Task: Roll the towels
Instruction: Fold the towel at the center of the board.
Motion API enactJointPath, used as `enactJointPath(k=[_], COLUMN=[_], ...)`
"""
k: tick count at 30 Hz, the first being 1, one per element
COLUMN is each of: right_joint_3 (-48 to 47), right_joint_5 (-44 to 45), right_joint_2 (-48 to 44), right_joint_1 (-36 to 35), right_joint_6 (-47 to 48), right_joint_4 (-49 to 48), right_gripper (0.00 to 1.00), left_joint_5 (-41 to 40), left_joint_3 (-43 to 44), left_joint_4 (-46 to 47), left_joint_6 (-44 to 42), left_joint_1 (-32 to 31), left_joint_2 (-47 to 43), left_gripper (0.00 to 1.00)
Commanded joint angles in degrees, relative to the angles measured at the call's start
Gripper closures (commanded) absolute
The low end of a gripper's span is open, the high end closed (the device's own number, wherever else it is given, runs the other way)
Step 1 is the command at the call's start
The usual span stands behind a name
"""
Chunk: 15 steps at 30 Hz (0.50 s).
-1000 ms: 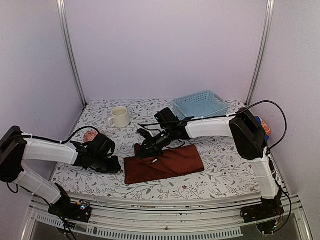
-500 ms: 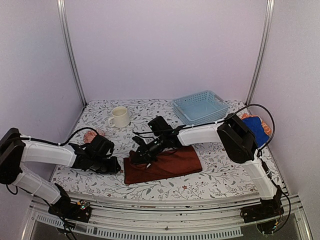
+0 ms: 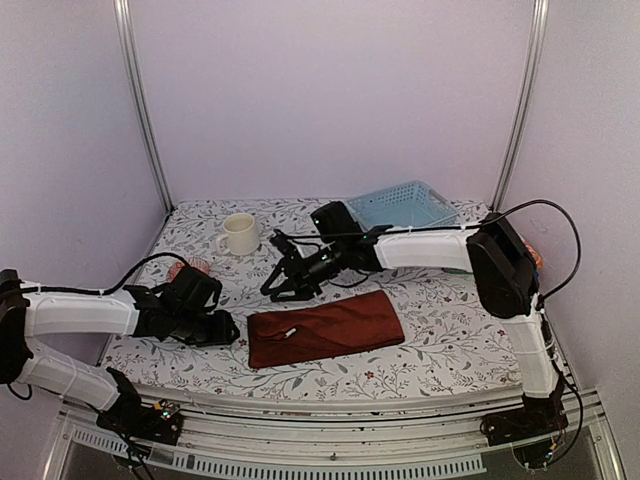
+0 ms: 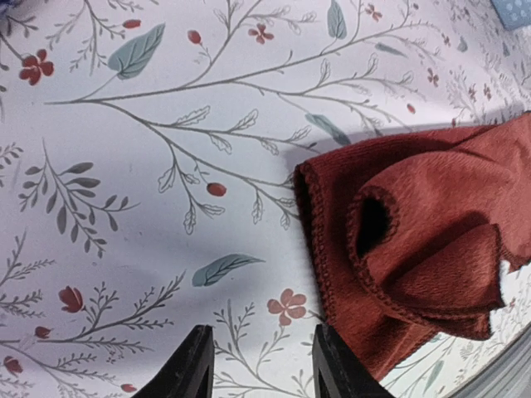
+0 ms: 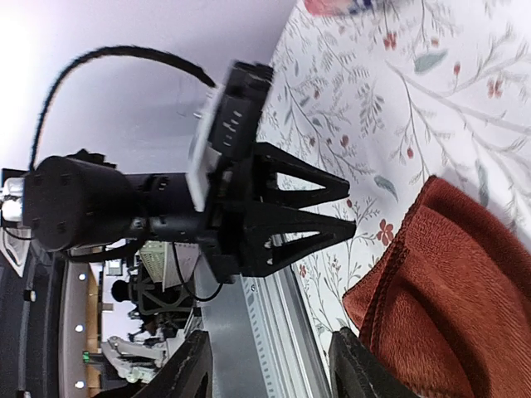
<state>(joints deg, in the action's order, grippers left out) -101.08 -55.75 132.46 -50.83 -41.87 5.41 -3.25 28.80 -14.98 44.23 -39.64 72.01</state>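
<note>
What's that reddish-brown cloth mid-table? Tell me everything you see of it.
The rust-brown towel looks soft and nubby, with a stitched hem. It lies folded in a long strip on the flowered table, its left end loosely bunched, leaving a pocket, with a small white mark there. Only the table touches it: the left gripper stands open beside that end, the right gripper open just beyond it.

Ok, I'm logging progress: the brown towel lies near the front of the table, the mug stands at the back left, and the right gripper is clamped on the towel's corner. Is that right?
Not quite. The right gripper is not clamped on the brown towel. It is open, off the cloth and holding nothing, as the right wrist view shows. The towel's place and the mug at the back left are as you said.
</note>
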Motion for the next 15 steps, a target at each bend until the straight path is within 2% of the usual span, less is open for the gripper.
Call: enactJointPath(k=[1,5,6,7,8,9,10,14,15], right_joint_3=[2.04,5.47,6.31,6.78,7.04,7.49,8.07,11.0,12.24], right_joint_5=[4.48,7.13,7.89,9.37,11.93,15.01,17.56,21.26,22.37], right_joint_2=[-12.34,-20.98,-23.34,-25.45,-27.73,-30.01,-32.1,-36.94,-37.65], right_joint_1=[6.35,11.84,13.13,14.41,15.31,15.83,15.92,15.96,15.98], right_joint_6=[13.6,24.97,26.7,29.71,31.58,33.98,36.07,54.71,56.02], right_joint_4=[5.95,8.85,9.23,10.24,11.67,13.02,14.44,18.71,19.16], right_gripper=[0.49,0.49,0.43,0.3,0.05,0.0,0.01,0.01,0.01], left_joint_5=[-0.53,-1.48,-1.39,-1.13,-0.88,-0.69,-0.4,3.47,5.09], left_joint_3=[3.36,7.69,8.72,9.83,11.26,12.61,13.74,17.93,19.07], left_joint_4=[-2.58,-4.11,-4.21,-4.31,-4.68,-5.23,-5.45,-2.73,-1.57], left_joint_6=[-0.96,-4.56,-5.38,-6.35,-7.56,-8.33,-9.14,-14.06,-15.06], left_joint_1=[0.0,0.04,0.0,0.08,0.09,0.09,0.09,0.09,0.09], left_joint_2=[-3.31,-4.56,-4.6,-4.43,-4.07,-3.68,-3.19,0.24,1.38], left_gripper=[0.55,0.54,0.54,0.54,0.54,0.54,0.53,0.52,0.49])
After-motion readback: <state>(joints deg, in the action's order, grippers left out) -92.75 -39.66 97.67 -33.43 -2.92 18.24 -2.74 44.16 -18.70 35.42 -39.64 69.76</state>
